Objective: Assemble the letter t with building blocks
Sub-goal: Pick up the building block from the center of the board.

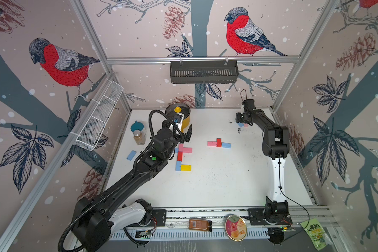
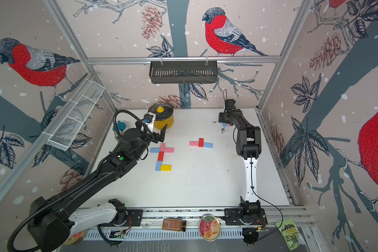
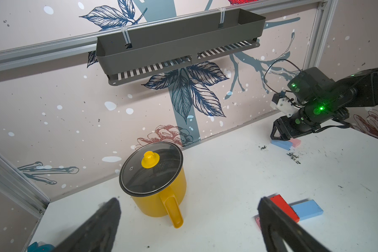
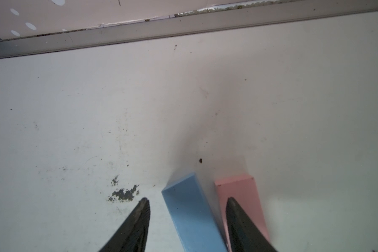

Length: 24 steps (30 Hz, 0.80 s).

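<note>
Lower centre of right wrist view: blue block (image 4: 190, 213) lay flat on tabletop (image 4: 74, 109), pink block (image 4: 242, 192) just beside it. Astride blue block stood right tool (image 4: 188, 199), jaws half-wide: one finger clear of block, other between blue and pink. Nothing gripped. Block judged light, rigid, matte, unlikely to slip; best taken across long sides, mid-length. Pink neighbour might get nudged. Centre-left in top view, left tool (image 1: 188, 134) gaped wide and empty above block letter (image 1: 181, 156).
</note>
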Each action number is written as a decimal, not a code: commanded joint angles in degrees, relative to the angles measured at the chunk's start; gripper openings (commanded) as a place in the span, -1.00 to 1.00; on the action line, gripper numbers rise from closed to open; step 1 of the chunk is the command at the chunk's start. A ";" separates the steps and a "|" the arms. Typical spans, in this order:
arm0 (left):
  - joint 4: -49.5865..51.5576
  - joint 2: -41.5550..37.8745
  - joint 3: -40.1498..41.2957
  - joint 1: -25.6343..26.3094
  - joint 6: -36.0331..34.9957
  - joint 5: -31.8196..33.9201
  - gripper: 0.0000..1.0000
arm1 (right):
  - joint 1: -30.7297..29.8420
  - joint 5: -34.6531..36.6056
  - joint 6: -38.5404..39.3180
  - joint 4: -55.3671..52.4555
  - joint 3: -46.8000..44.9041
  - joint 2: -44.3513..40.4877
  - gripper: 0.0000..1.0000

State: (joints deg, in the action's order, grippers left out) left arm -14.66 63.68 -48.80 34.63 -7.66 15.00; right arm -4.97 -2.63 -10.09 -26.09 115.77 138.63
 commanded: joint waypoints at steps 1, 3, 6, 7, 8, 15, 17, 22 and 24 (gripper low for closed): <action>-1.25 0.04 -0.51 -0.01 -0.36 -0.31 0.95 | -0.19 1.55 1.39 -0.66 1.63 1.30 0.11; -1.17 0.12 -0.56 -0.06 -0.34 -0.28 0.95 | -0.10 1.49 1.47 -0.59 2.26 1.81 0.10; -1.06 0.20 -0.55 -0.04 -0.34 -0.37 0.95 | -0.16 1.62 1.65 -0.69 3.04 2.52 0.08; -1.14 0.21 -0.60 -0.04 -0.34 -0.36 0.95 | -0.17 1.55 1.65 -0.72 3.38 2.74 0.08; -1.08 0.26 -0.59 -0.02 -0.34 -0.40 0.95 | -0.24 1.12 1.76 -0.80 3.42 2.87 0.08; -1.03 0.39 -0.66 0.00 -0.34 -0.48 0.95 | -1.07 -0.28 3.21 -0.63 3.33 3.32 0.05; -0.95 0.39 -0.66 -0.06 -0.25 -0.59 0.95 | -1.35 0.08 3.48 -0.41 3.44 3.48 0.04; -0.91 0.39 -0.66 -0.07 -0.34 -0.55 0.95 | -1.44 0.59 2.84 -0.78 3.68 3.97 0.02; -0.93 0.39 -0.63 -0.01 -0.33 -0.59 0.95 | -1.36 1.27 2.54 -1.15 3.68 4.03 0.00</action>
State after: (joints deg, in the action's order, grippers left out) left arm -14.24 64.10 -49.01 34.63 -7.46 14.92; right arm -6.33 -2.46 -7.31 -26.35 119.02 142.37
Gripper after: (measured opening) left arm 0.974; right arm 0.508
